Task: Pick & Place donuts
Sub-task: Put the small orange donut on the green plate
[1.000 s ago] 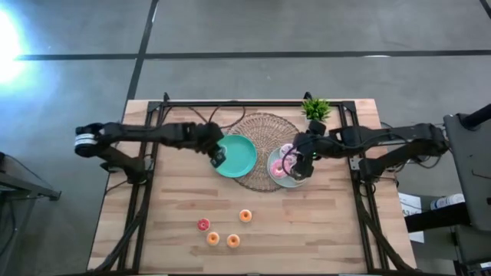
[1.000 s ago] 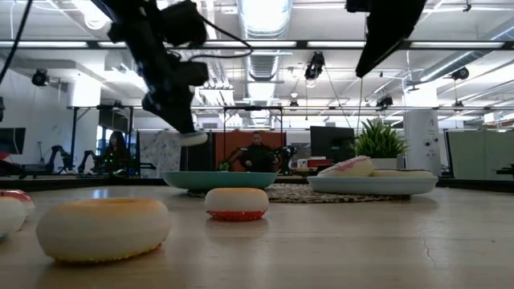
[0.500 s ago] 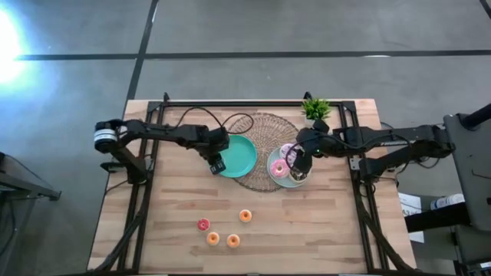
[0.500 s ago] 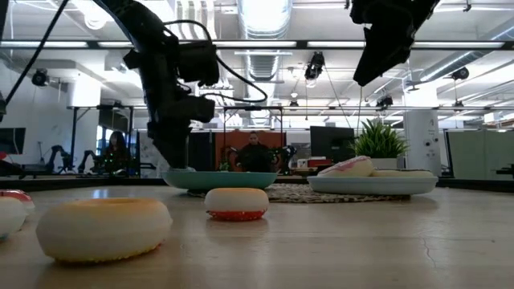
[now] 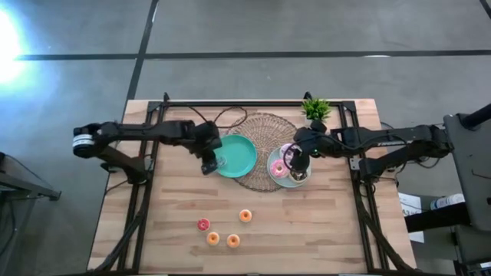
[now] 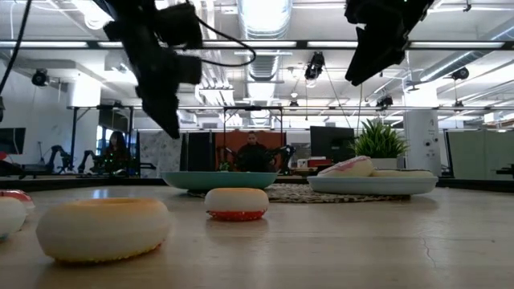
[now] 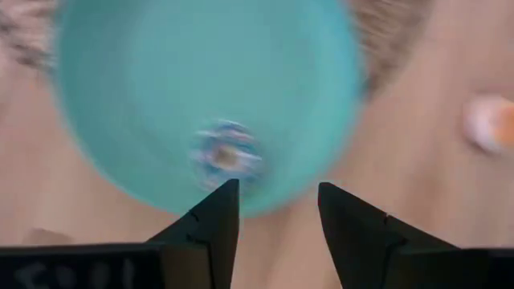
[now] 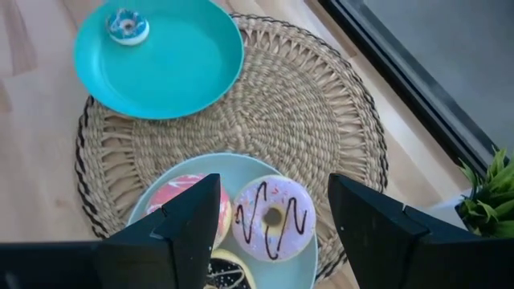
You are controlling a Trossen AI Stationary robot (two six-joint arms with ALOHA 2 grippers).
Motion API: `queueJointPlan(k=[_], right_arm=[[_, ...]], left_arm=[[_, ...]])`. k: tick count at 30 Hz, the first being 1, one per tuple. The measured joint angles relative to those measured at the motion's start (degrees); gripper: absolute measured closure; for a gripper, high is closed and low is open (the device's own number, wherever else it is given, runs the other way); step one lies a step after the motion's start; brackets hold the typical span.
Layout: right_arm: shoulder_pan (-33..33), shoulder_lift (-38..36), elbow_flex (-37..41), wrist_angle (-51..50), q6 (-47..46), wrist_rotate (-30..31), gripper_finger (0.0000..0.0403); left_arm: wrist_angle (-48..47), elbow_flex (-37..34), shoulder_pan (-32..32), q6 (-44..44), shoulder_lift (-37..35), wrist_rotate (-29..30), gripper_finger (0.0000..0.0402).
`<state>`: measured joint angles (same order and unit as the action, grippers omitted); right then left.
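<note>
Left gripper (image 5: 208, 165) hangs with fingers spread, empty, at the round teal plate (image 5: 244, 156) edge; small blue donut (image 8: 127, 26) lies inside. Four tiny donuts (image 5: 224, 228) sit nearer the front. Right gripper (image 5: 295, 162), parted and empty, hovers above the light-blue plate (image 8: 189, 166) holding larger donuts (image 8: 273, 217).

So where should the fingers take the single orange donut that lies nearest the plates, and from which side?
Grip the orange donut across its outer rim, coming straight down from above. It lies flat on the wooden table with open space around it, apart from the other three small donuts, so fingers could probably close on opposite sides of the ring.
</note>
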<state>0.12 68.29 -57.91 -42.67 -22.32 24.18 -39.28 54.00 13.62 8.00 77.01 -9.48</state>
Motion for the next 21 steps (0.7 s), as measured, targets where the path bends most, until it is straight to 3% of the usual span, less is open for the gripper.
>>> queueJointPlan(k=[8, 14, 21], right_arm=[[-2.2, 0.4, 0.0, 0.4, 1.8, 0.0, 0.0179], [-3.4, 0.4, 0.0, 1.3, 3.3, -0.1, 0.0179], [-4.1, 0.4, 0.0, 1.4, 6.2, -0.1, 0.0179]], left_arm=[[-9.0, -0.8, -14.0, -2.4, -2.2, -0.9, 0.0267], [-7.0, -0.8, -28.6, 2.0, 0.4, 5.5, 0.0268], [0.8, -1.9, -33.3, 14.1, 2.8, 4.5, 0.0268]])
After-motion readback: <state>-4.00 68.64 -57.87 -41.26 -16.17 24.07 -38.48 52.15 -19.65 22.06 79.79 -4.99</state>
